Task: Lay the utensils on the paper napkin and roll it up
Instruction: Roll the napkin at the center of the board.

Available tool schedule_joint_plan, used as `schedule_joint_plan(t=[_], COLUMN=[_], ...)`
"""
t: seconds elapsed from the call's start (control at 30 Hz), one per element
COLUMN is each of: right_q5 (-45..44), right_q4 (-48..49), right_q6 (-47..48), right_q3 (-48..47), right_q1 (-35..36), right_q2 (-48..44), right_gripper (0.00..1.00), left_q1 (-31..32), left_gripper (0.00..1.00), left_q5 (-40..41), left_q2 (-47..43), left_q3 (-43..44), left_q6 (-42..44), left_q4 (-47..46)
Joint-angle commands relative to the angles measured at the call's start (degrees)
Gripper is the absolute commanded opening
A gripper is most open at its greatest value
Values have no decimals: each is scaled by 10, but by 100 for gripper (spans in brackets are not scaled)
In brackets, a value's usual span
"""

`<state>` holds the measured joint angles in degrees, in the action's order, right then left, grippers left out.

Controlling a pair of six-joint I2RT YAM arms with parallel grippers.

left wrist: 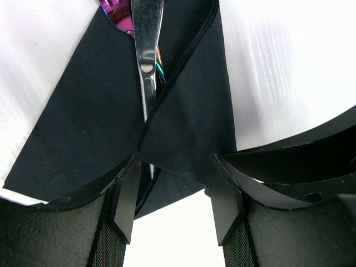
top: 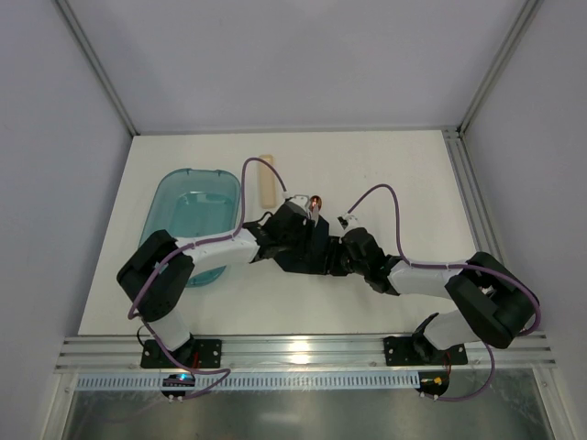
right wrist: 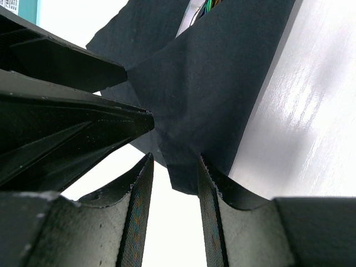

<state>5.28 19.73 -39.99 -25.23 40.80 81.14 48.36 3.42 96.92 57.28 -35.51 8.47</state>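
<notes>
Folding looks part done at mid-table: the paper napkin (left wrist: 83,122) lies dark beneath both arms, one flap lapped over the utensils (left wrist: 146,33); their long axis runs straight away from the jaws toward the far side, a spoon bowl (top: 316,201) poking out beyond; the left gripper (left wrist: 173,167), half-spread, spans the fold; the right gripper (right wrist: 175,167), narrower, straddles the near corner; whether either truly pinches I cannot tell; the teal tub (top: 170,197), left, shows nothing inside.

dark navy napkin (left wrist: 189,111) folded over shiny utensils (left wrist: 147,44), mid-table
</notes>
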Motion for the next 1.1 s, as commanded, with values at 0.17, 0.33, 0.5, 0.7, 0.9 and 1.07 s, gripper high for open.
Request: schedule_joint_plan(t=[0.17,0.33,0.5,0.7,0.9,1.07], right_q5=[-13,-15,-16,-13,-25,-33], right_q4=[17,17,15,13,-18,-47], right_q6=[11,10,11,10,28,40], right_q3=[-17,-15,-17,-17,-17,-19], right_q1=[4,4,4,4,4,4], right_q2=[-18,-19,-22,-27,-48,-60], right_gripper=[39,40,39,39,40,39], left_q1=[-4,-5,-5,-17,-31,-38], left_gripper=[55,55,55,42,12,4], left_q5=[23,6,0,-31,-31,-31], left_q2=[0,5,15,29,20,35], left_q3=[-1,-1,-1,-5,0,15], left_q6=[7,4,-4,-11,-6,20], left_q4=[14,4,1,-36,-40,-31])
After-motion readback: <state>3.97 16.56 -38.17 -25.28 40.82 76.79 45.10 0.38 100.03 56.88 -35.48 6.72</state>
